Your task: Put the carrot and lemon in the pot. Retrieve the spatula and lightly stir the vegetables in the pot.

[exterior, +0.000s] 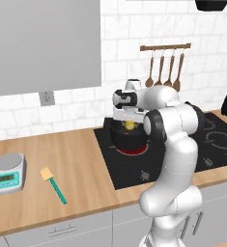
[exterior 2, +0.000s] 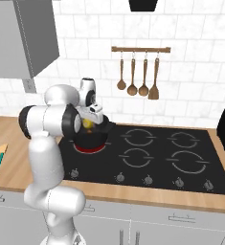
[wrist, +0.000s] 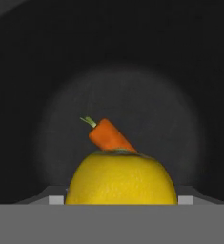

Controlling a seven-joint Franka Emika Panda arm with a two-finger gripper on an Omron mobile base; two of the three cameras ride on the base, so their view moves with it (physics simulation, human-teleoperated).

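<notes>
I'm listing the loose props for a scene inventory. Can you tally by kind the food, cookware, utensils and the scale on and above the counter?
Food: 2, the lemon and the carrot
Pots: 1, the pot
Teal-handled spatulas: 1, the spatula
Hanging wooden utensils: 4
Kitchen scales: 1
Total: 9

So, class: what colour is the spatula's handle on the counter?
Teal-green, with an orange-yellow blade; the spatula shows best in the left base view.
</notes>
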